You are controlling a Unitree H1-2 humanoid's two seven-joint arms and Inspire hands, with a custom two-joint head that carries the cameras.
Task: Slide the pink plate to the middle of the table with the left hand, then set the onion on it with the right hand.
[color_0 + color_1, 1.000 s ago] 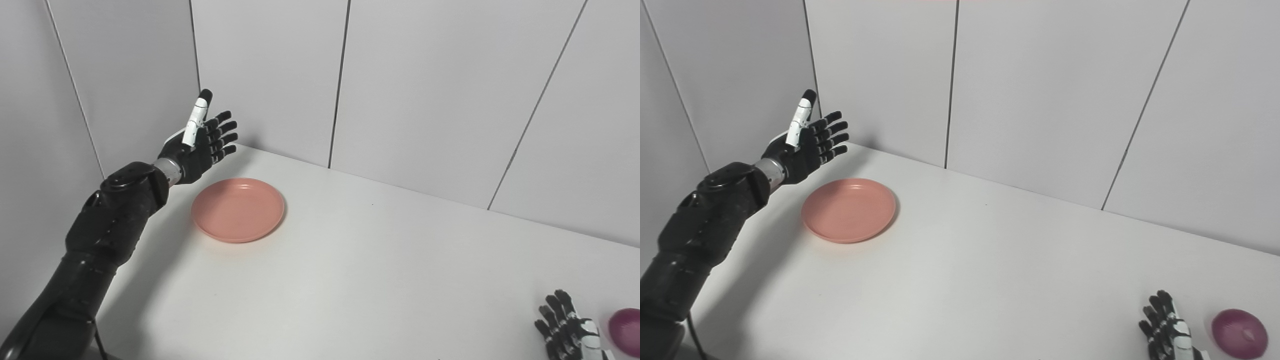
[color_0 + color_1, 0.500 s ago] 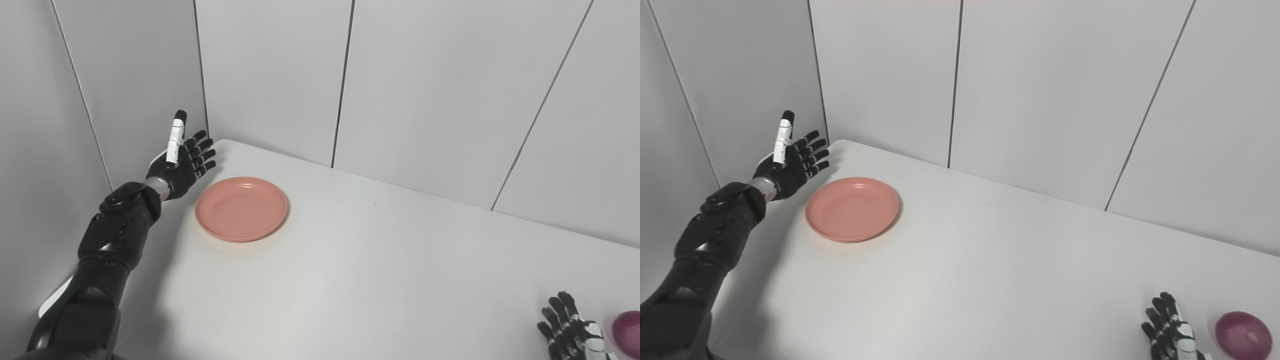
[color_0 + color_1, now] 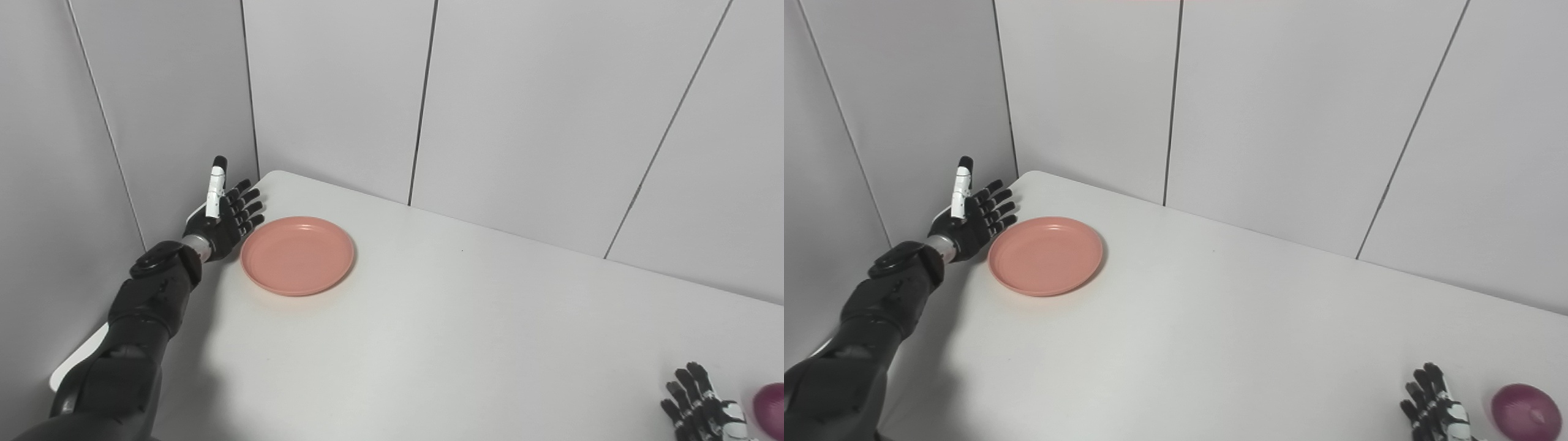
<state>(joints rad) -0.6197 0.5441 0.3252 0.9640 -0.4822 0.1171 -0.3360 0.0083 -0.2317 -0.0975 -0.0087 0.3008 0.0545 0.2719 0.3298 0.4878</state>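
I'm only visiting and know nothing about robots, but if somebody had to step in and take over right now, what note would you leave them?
Left hand: open, fingers spread, holding nothing, at the far left corner of the table, just beside the pink plate. Whether it touches the rim cannot be told.
Right hand: open, holding nothing, low at the near right edge, just left of the onion.
Pink plate: near the far left corner, with nothing on it.
Onion: on the table at the near right.
Done: nothing yet.
Left: slide the plate to the middle with the left hand, then set the onion on it with the right hand.
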